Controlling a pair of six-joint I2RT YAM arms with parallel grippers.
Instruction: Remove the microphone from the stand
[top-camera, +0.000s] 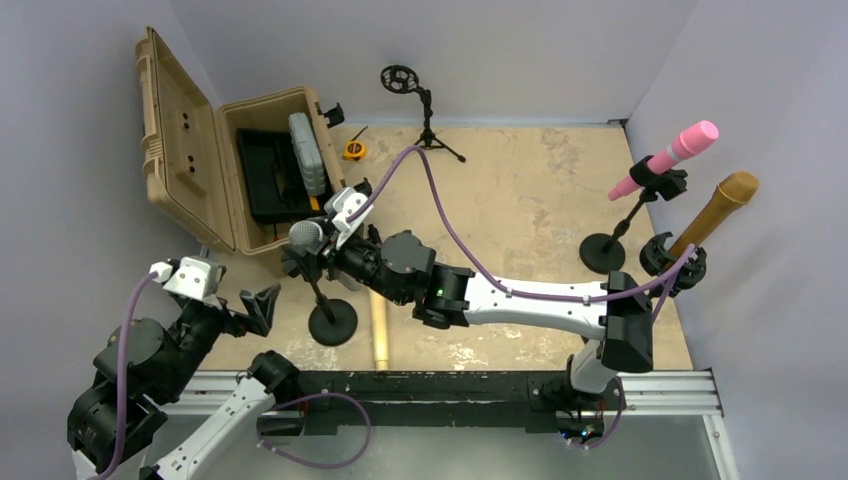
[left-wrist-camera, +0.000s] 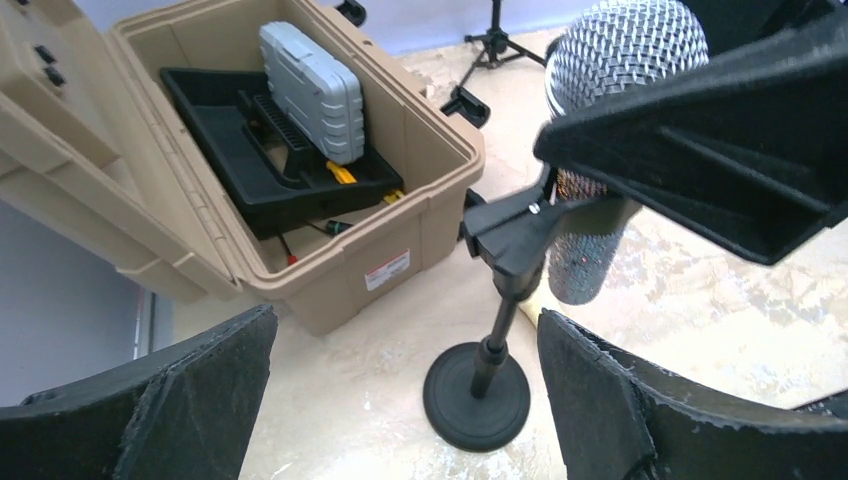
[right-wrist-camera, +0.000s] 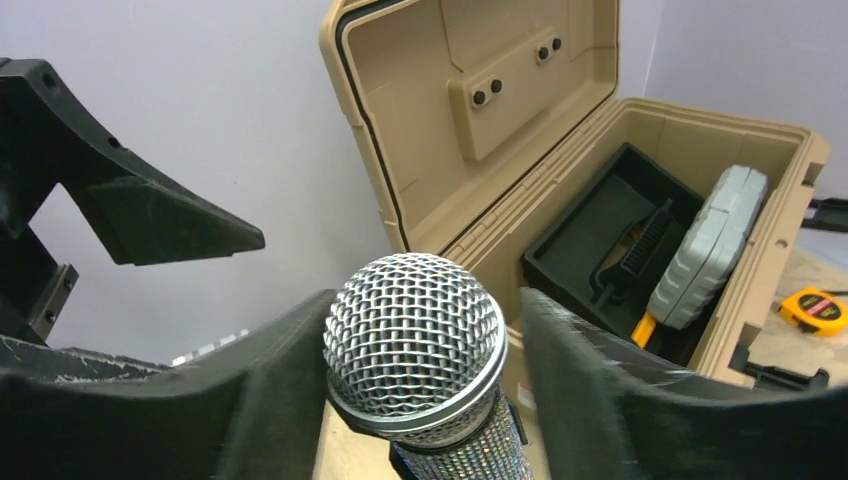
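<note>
- Right claw (right-wrist-camera: 425, 298) straddles the microphone (right-wrist-camera: 415, 340) at its mesh head. Jaws are narrowed: the 9 o'clock pad looks to be touching, with a slim gap at 3 o'clock, so not clamped yet.
- Microphone sits tilted in the clip (left-wrist-camera: 515, 225) of the stand (left-wrist-camera: 478, 400), on the counter (top-camera: 520, 200).
- Left claw (left-wrist-camera: 405, 315) is wide and empty, near the stand base at 9 to 10 o'clock, apart from it.
- Open tan case (top-camera: 190, 150) stands at 11 o'clock of the stand.
- Risk: the round mesh head is a poor hold and could slip. A snug clip could drag the stand up or tip it, as nothing braces the base.
</note>
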